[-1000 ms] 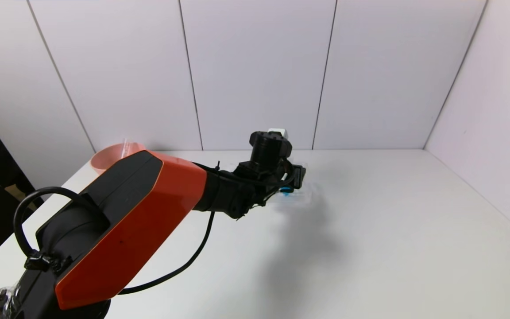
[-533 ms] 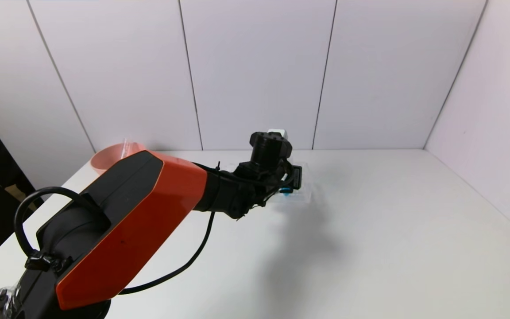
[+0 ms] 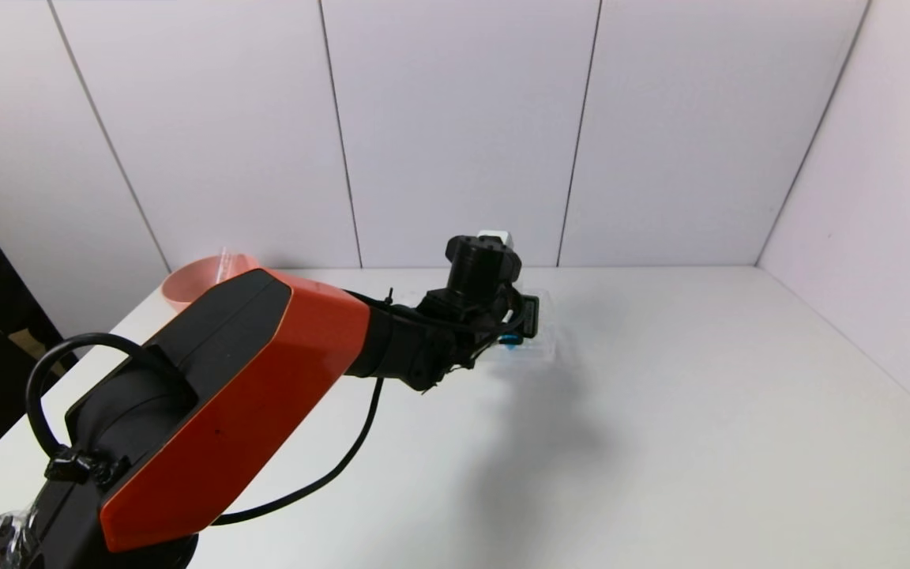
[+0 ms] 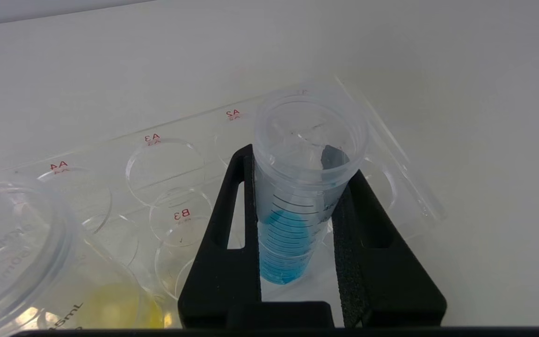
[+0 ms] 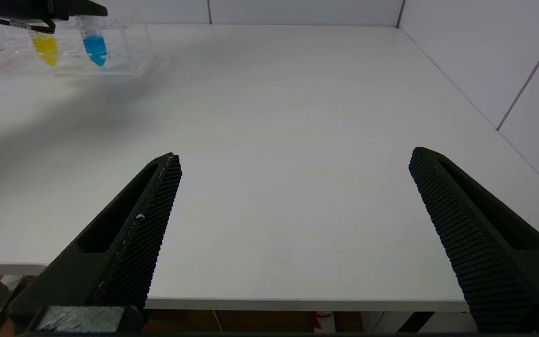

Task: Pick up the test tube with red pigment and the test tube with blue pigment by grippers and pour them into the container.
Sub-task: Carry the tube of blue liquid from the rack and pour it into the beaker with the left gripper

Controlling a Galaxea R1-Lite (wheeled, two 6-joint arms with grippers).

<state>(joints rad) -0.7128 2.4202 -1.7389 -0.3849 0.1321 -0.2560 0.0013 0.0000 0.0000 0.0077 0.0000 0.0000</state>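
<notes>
The test tube with blue pigment stands upright in the clear rack. My left gripper is shut on it just below its open rim. In the head view the left gripper reaches over the rack at the table's middle back, with the blue liquid showing under it. My right gripper hangs open and empty over the table's near edge. From there the blue tube shows far off. The test tube with red pigment and the container are out of view.
A tube of yellow liquid stands in the rack beside the blue one, close to the left gripper. A pink bowl sits at the back left corner, partly behind my left arm. White walls close the back and right.
The left gripper's fingers have closed onto the blue tube. The arm itself has hardly shifted.
</notes>
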